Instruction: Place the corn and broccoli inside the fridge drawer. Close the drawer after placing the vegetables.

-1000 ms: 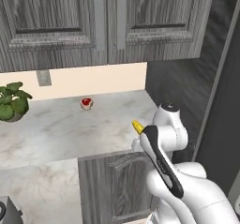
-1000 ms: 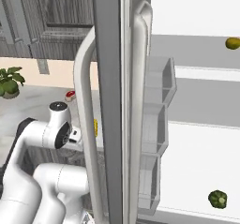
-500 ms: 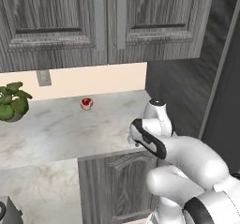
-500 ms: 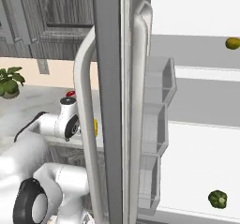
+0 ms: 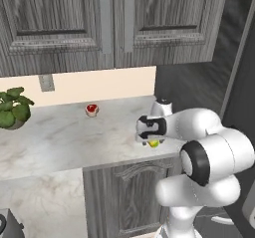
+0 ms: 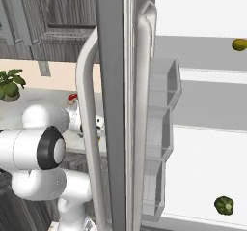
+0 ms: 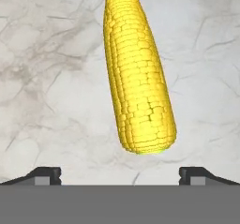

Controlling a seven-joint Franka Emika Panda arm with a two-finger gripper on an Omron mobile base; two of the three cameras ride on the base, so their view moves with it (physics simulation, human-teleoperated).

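We see a pale marbled counter (image 5: pixel 60 142) running under dark grey wood-grain upper cabinets (image 5: pixel 104 23), with a matching base cabinet door (image 5: pixel 129 197) below its front edge. At the far left of the counter stands a leafy potted plant (image 5: pixel 12 110), against the cream wall to the left of a small grey outlet plate (image 5: pixel 46 82). Near the wall sits a small red and white item (image 5: pixel 91 110), perhaps a cupcake; it is too small for us to be sure. From the right side, the open fridge door (image 6: pixel 113 104) carries a long curved handle (image 6: pixel 89 128) and stacked door bins (image 6: pixel 161 128). A round yellowish fruit (image 6: pixel 239 44) rests on an upper shelf.
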